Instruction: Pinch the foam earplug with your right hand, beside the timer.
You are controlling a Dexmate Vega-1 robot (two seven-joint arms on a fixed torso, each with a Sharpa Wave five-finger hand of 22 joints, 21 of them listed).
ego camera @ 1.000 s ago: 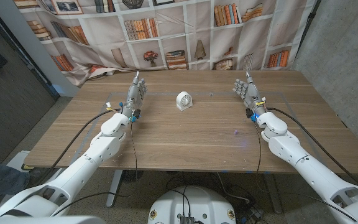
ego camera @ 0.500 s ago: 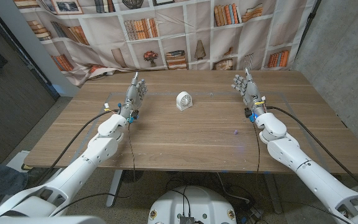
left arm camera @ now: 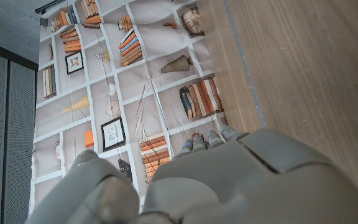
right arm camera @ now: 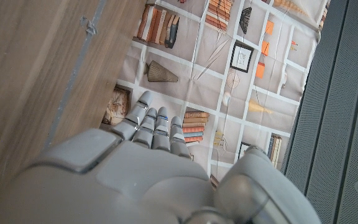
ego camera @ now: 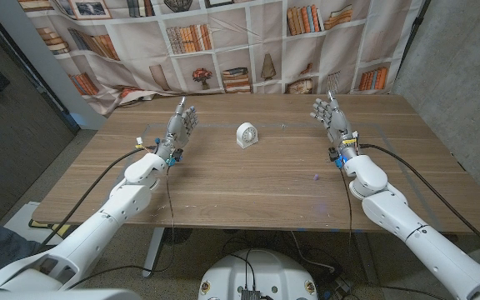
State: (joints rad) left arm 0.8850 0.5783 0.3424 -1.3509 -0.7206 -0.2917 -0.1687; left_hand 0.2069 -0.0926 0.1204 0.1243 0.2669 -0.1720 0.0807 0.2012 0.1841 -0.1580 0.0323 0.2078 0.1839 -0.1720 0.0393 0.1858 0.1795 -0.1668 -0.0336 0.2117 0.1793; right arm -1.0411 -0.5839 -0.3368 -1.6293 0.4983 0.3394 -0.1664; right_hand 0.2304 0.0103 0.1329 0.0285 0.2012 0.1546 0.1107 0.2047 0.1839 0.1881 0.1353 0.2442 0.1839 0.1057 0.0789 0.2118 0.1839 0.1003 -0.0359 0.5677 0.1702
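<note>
The white round timer [ego camera: 246, 134] stands upright on the wooden table [ego camera: 248, 187], at its middle toward the far side. A tiny purplish piece [ego camera: 316, 176], which looks like the foam earplug, lies on the table right of the timer and nearer to me. My right hand [ego camera: 330, 117] is raised near the far right, fingers apart and holding nothing, well beyond the purplish piece. My left hand [ego camera: 182, 125] stands the same way, left of the timer. The wrist views show the palm sides of my left hand [left arm camera: 229, 180] and right hand [right arm camera: 135, 168], fingers extended.
A bookshelf-print curtain [ego camera: 223, 42] hangs behind the table's far edge. Black cables [ego camera: 407, 167] trail along both arms over the tabletop. A faint taped outline [ego camera: 373, 127] marks the table surface. A grey wall [ego camera: 465, 67] rises on the right.
My right hand has edged slightly toward the far side of the table. My left forearm has shifted a little to the left. The timer and the purplish piece have not moved.
</note>
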